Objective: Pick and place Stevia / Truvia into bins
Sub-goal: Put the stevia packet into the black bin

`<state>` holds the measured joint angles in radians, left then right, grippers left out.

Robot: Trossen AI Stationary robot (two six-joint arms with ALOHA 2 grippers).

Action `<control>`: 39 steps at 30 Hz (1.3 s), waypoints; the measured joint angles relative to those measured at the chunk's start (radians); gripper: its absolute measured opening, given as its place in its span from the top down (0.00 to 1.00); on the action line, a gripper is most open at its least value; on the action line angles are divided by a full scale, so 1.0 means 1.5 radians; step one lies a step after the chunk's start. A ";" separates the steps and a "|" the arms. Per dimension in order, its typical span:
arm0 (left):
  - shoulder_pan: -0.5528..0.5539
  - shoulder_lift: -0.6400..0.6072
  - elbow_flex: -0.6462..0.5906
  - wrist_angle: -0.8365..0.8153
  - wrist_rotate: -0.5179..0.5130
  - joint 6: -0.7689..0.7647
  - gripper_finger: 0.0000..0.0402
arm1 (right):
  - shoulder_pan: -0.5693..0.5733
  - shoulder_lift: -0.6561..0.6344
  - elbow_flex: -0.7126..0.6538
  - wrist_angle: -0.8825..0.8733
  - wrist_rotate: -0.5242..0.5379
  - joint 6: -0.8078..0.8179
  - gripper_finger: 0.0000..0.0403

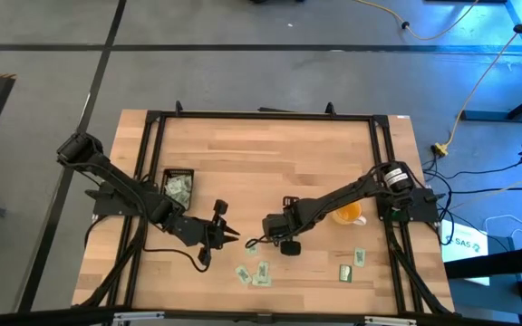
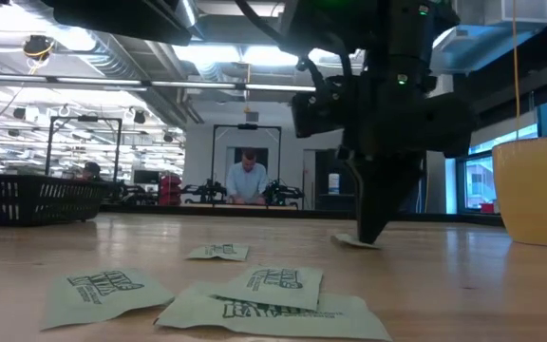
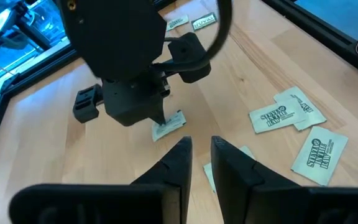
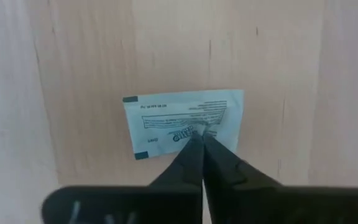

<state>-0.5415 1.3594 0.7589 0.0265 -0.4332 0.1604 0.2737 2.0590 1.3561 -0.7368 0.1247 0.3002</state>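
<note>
Right wrist view: my right fingers (image 4: 201, 142) are pinched fully together on one sachet (image 4: 185, 124) lying flat on the desk (image 4: 86, 56), tips meeting at its near edge. Pick step, grip just made; whether the paper is really caught between the tips I can't confirm. Next move, as I judge it: lift straight up, check the sachet comes along, then pass it to my left gripper for the black bin (image 1: 177, 186) at the desk's left side, which already has sachets in it. Thin paper, could slip out or stay stuck flat.

Sachet: pale green-white rectangle, dark print, small dark corner marks, unfolded.

Left fingers (image 3: 197, 158) hover near the middle of the desk, just beside my right, a narrow gap between them, holding nothing. More loose sachets (image 1: 254, 273) lie near the front edge, two more (image 1: 352, 264) toward the right, near a yellow cup (image 1: 349, 214).
</note>
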 joint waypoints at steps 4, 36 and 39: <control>0.000 0.000 0.000 0.000 0.000 0.001 0.87 | -0.001 0.008 0.051 -0.009 -0.031 -0.060 1.00; 0.000 0.000 0.000 -0.016 0.065 0.072 0.67 | -0.047 -0.021 0.196 0.210 -0.323 -0.308 1.00; 0.000 0.000 0.000 -0.015 0.054 0.076 0.67 | -0.051 -0.021 0.196 0.221 -0.323 -0.308 1.00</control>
<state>-0.5411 1.3598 0.7586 0.0047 -0.3524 0.2747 0.1972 2.0270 1.6505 -0.4058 -0.3603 -0.1623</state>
